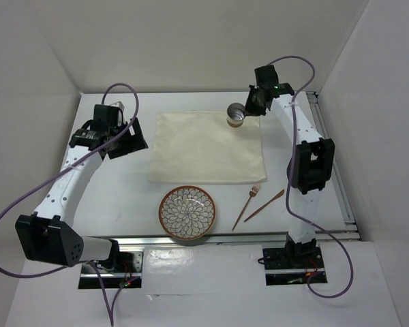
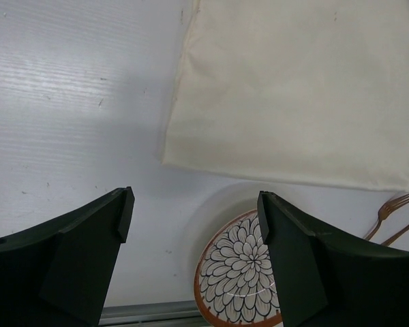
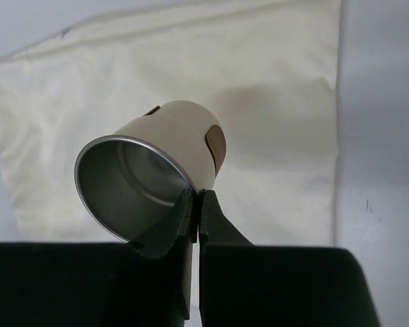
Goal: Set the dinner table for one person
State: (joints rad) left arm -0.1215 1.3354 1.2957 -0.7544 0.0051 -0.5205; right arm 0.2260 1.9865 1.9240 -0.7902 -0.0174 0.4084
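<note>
A cream metal cup (image 3: 170, 146) with a brown patch hangs tilted over the far right corner of the cream cloth mat (image 1: 204, 146). My right gripper (image 3: 198, 201) is shut on its rim, one finger inside and one outside. From above, the cup (image 1: 237, 114) shows just left of the right gripper (image 1: 249, 107). My left gripper (image 2: 194, 218) stands open and empty above the white dinner table (image 1: 123, 197), left of the mat (image 2: 293, 88); from above, the left gripper (image 1: 126, 139) is at the mat's left edge.
A flower-patterned plate (image 1: 187, 212) with a brown rim lies on the table in front of the mat. A copper fork (image 1: 247, 204) and a second copper utensil (image 1: 264, 205) lie to its right. Aluminium rails run along the near and right edges.
</note>
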